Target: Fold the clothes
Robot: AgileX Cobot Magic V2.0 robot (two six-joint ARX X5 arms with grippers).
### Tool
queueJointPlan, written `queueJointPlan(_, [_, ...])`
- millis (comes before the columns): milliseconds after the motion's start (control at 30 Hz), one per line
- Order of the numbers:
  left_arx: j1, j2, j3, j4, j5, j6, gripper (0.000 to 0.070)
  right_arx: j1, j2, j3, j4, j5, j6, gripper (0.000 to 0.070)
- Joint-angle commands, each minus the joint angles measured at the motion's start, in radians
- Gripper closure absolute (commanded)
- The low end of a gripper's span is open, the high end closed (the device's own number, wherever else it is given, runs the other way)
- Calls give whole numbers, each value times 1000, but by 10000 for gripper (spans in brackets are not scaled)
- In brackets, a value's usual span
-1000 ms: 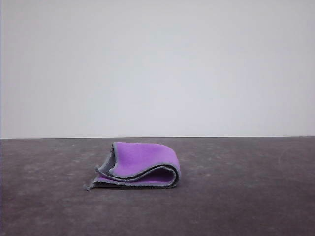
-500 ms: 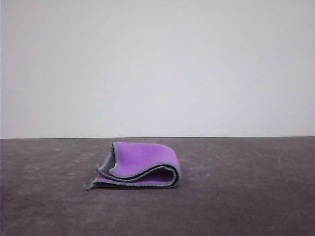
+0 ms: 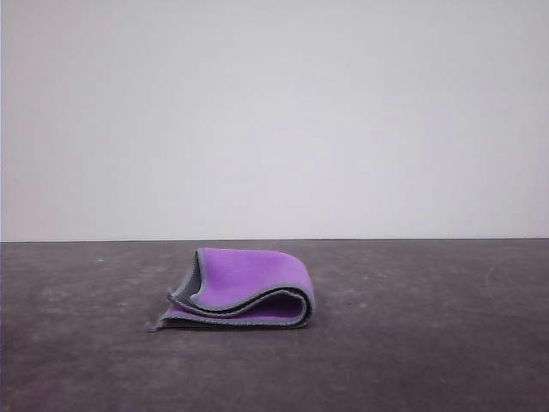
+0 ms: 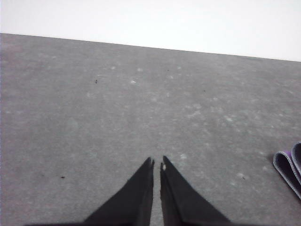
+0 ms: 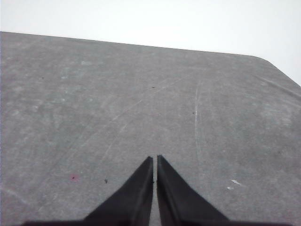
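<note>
Cloth first: the small purple and charcoal-grey cloth with a light grey stitched hem (image 3: 244, 297) sits folded over on the dark grey speckled tabletop (image 3: 412, 343), around the middle in the front view, pale plain wall (image 3: 274, 112) behind it. Left wrist camera catches just a corner of the cloth (image 4: 289, 165) off to the side of the left gripper (image 4: 157, 163), black fingers pinched nearly together, holding nothing. Right gripper (image 5: 154, 159) looks the same over scratched bare table, a rounded table corner ahead.

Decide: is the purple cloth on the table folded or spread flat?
Folded. The cloth lies doubled over in stacked layers, rounded fold on its right, grey hem edges on its left.
</note>
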Motion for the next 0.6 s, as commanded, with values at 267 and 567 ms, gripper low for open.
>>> queueJointPlan(267, [0,-2,-20,-5,-3,-1,683,-1,0,-4,13,3,14,689])
queueJointPlan(567, [0,-2,-20,-5,-3,-1,683,-1,0,-4,13,3,14,689])
